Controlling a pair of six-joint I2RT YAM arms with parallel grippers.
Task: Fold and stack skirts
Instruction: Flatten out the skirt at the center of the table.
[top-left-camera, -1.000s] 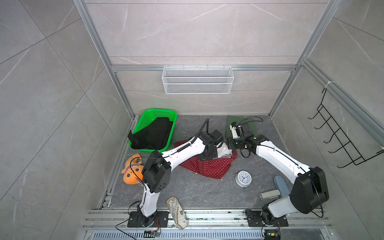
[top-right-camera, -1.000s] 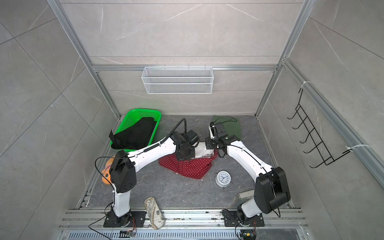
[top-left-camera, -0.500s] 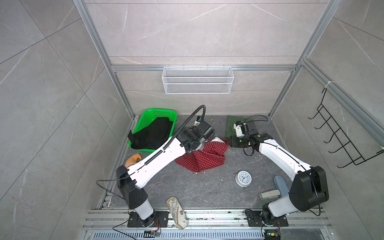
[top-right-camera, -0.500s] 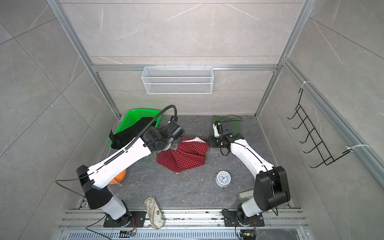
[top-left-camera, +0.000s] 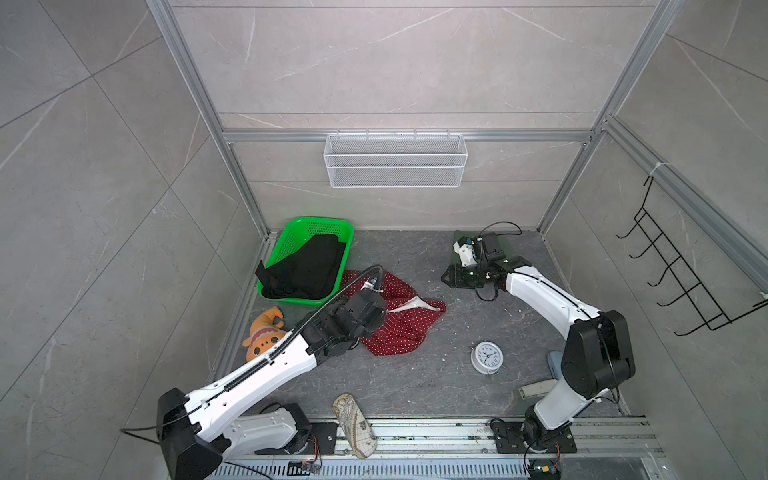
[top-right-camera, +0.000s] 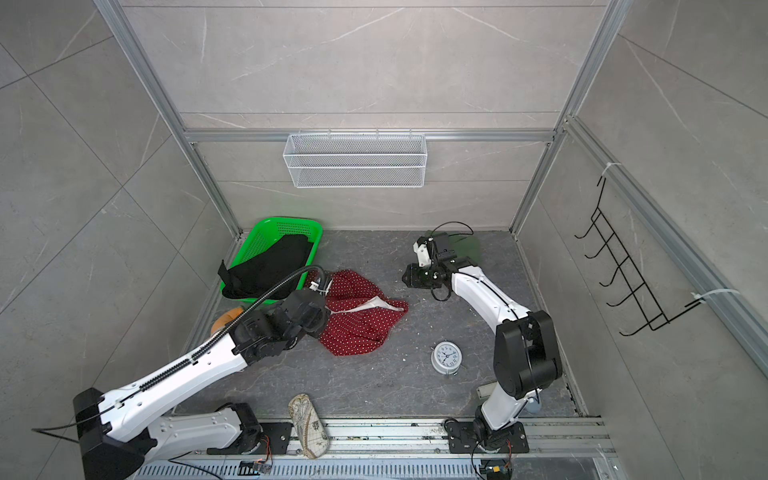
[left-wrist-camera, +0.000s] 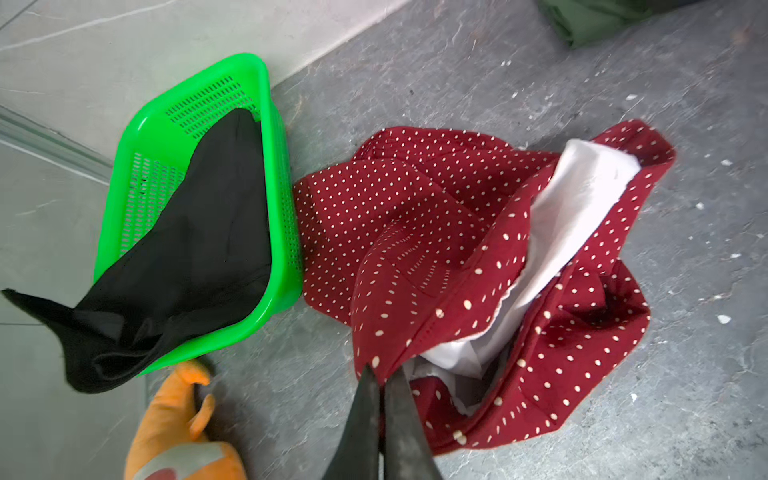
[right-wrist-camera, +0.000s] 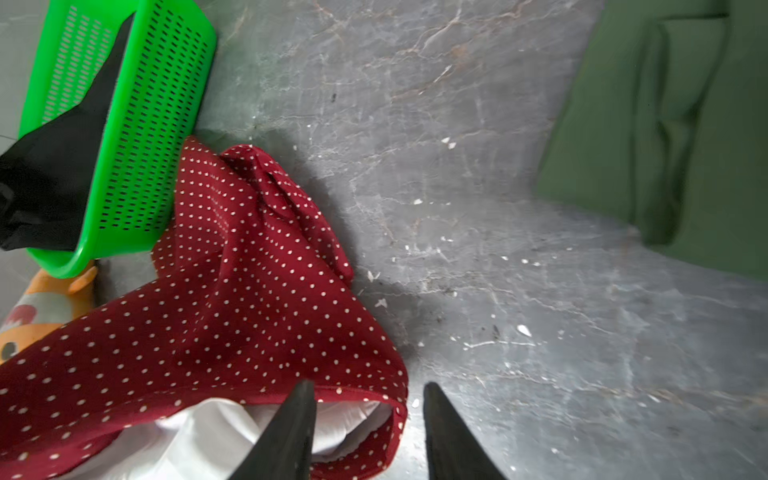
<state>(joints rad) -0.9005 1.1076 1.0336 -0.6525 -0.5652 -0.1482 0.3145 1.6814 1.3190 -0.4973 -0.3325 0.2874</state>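
My left pincer (left-wrist-camera: 382, 370) pinched tight on hem of red white-dotted cloth skirt (top-left-camera: 399, 328), crumpled mid-floor. My right pincer (right-wrist-camera: 365, 388) jaws apart, empty. Dark green cloth skirt (right-wrist-camera: 665, 145) seems folded, far right. Black cloth skirt (top-left-camera: 307, 266) heaped in bright green perforated plastic basket (top-left-camera: 286, 249), far left. Two to fold, none stacked.

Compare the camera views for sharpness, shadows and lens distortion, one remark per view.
Both top views: diffuse light, little shadow; the frame posts lean outward. Left wrist view: on the red polka-dot skirt the dots stretch into ovals near the left gripper; the orange plush toy is soft. Right wrist view: the dark green skirt is blurred; the red polka-dot skirt throws a soft shadow.
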